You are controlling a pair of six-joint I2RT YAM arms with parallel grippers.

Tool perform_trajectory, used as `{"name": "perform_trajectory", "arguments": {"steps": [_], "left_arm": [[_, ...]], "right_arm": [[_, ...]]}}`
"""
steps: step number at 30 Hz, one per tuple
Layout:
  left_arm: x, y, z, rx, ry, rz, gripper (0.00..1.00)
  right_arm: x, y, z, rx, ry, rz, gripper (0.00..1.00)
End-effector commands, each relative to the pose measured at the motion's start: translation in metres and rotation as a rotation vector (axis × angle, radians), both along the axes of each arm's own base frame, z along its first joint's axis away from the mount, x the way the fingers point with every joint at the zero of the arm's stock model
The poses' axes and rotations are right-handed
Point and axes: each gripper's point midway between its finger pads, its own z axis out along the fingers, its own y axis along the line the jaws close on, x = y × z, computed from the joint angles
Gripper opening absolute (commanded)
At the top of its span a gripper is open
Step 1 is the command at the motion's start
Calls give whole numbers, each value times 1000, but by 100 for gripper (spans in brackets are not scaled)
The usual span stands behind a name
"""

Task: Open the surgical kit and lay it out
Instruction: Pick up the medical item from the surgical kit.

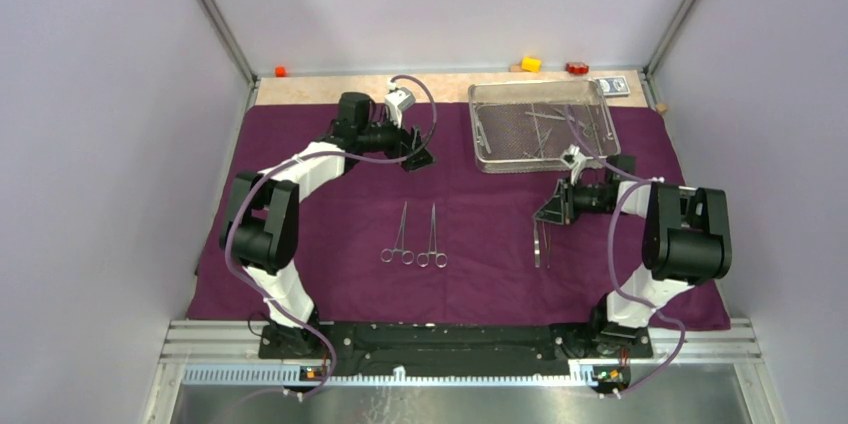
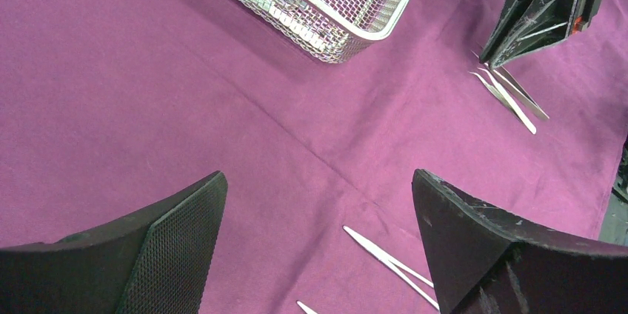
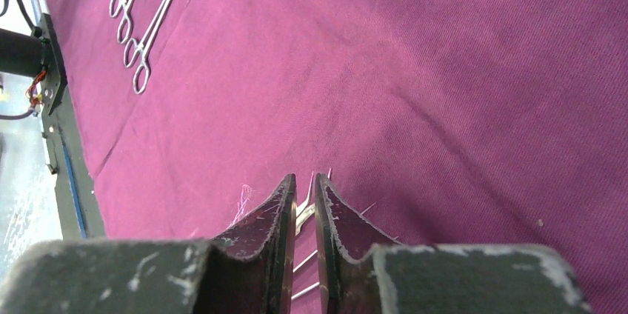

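Observation:
The dark purple cloth wrap lies spread flat over the table. At its back right stands the wire-mesh steel tray, with several slim instruments inside. Two ring-handled clamps lie side by side at the cloth's middle. My left gripper hovers wide open and empty, left of the tray. My right gripper points down at the cloth in front of the tray. Its jaws stand a narrow gap apart over the end of the tweezers, which lie on the cloth.
Small yellow, red and orange blocks and a blue-white card packet sit along the back edge, off the cloth. Grey walls close in both sides. A metal rail carries the arm bases at the front.

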Motion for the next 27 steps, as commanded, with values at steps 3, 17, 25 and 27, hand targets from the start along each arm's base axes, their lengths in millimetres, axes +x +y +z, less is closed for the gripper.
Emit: {"name": "perform_trajectory", "arguments": {"steps": [3,17,25,27], "left_arm": [[-5,-4,13,-27,-49,-32,99],[-7,-5,9,-29,-35,-44,99],[-9,-7,15,-32,-64,-85,99],[-12,-10,19,-46,-60,-111,99]], "right_arm": [[3,4,4,-30,-63,42,18],[3,11,0,-62,-61,74,11],[9,27,36,29,-115,130,0],[10,36,52,59,-147,156,0]]}}
